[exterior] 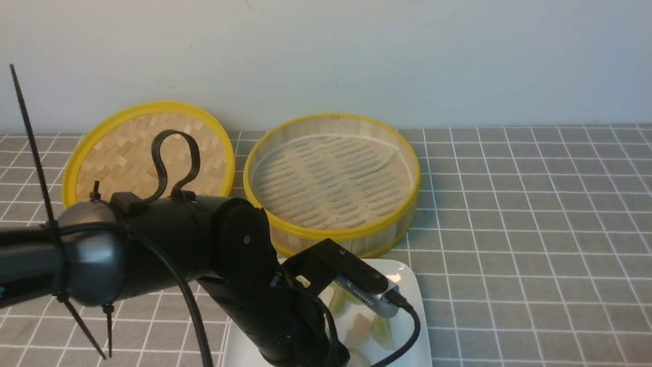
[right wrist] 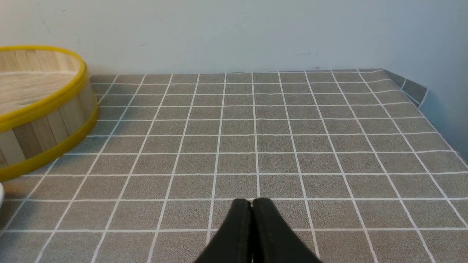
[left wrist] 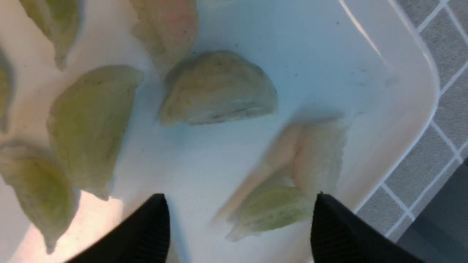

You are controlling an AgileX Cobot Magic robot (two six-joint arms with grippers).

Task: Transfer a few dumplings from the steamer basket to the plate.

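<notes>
The steamer basket (exterior: 331, 181) stands empty on the table (exterior: 535, 229); the dumplings (left wrist: 217, 89) all lie on the plate (left wrist: 398, 73). They look light, soft and slick, best pinched gently across the plump belly, not the thin frilled edge. The left gripper (left wrist: 239, 223) hangs spread wide over one blurred dumpling (left wrist: 292, 175); the right gripper (right wrist: 252, 204) is closed, holding nothing.

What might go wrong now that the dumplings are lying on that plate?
The dumpling between the open jaws of the left gripper lies close to the edge of the plate; a nudge as the arm lifts might push it off. It looks blurred, perhaps still settling. The dumplings lie crowded, so they may stick together.
</notes>
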